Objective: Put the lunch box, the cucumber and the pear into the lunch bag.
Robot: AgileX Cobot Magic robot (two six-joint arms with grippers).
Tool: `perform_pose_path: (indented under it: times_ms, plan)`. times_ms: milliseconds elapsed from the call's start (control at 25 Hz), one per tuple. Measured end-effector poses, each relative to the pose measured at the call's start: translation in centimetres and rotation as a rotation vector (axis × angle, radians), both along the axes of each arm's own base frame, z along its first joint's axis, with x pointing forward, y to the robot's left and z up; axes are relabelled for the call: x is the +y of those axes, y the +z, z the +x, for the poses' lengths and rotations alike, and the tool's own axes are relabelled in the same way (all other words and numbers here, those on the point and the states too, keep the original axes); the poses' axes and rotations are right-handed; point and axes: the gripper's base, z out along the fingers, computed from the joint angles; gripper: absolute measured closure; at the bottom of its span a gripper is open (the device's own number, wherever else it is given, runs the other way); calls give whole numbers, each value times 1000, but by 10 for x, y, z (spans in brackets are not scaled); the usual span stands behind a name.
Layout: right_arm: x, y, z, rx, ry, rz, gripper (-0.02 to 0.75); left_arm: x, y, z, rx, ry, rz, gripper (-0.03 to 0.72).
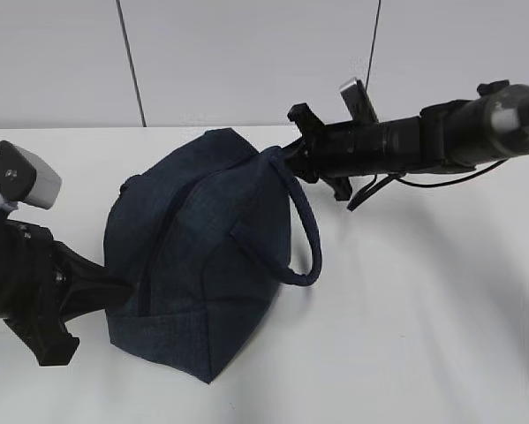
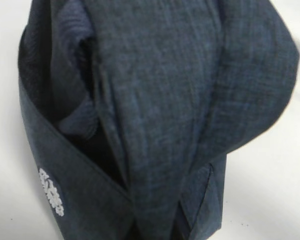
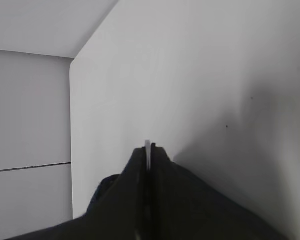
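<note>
Over on the white table (image 1: 405, 336), the lunch bag (image 1: 202, 256) sits left of the middle, a boxy navy fabric thing with its zipper line running along the top from the far end to the near end. From the left wrist view that zipper looks open. Its loop handle (image 1: 304, 230) flops off to the right side and hangs down onto the tabletop.

Left gripper (image 1: 114, 296) comes in from the near left and is pressed right up against the bag's near-left lower end. Honestly can't tell how its fingers stand; its tips are lost against the dark fabric, and the left wrist view is just filled with navy cloth, folds and seams, so no help there. That view does show a small white printed logo (image 2: 50, 191) on a band of the bag at lower left.

Right gripper (image 3: 147, 152) reaches in from the right at the far end of the bag, up near where the handle attaches. In the right wrist view its two dark fingers are pinched tight together with no gap between them, with a thin pale sliver at the tip. What that sliver is I can't say, way too small. A bit of dark bag fabric shows just below left of the fingers.

Lunch box, cucumber and pear aren't visible in any of the views.
</note>
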Motion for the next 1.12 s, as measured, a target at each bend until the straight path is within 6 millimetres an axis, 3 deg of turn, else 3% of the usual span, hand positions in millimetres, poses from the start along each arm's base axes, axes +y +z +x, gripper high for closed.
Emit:
perform_pose_path:
  times_ms: [240,560,640,720,840,960,1120]
  plan:
    - [2,-23,1,77,-4,34,738,0,0,0,0,4,2,682]
    - [2,-25,2,61,21,45,723,0,0,0,1,9,0,682]
    - [1,-20,5,-4,52,21,623,0,0,1,1,11,-2,663]
    - [2,-15,8,-43,67,14,424,0,0,0,4,14,-7,607]
    - [1,-4,11,-83,75,9,162,-1,1,-1,13,4,-28,435]
    - [-6,12,12,-143,88,-2,110,-3,2,-2,24,-12,-47,305]
    - [-31,53,13,-269,79,-26,138,-4,3,-4,42,-8,-69,263]
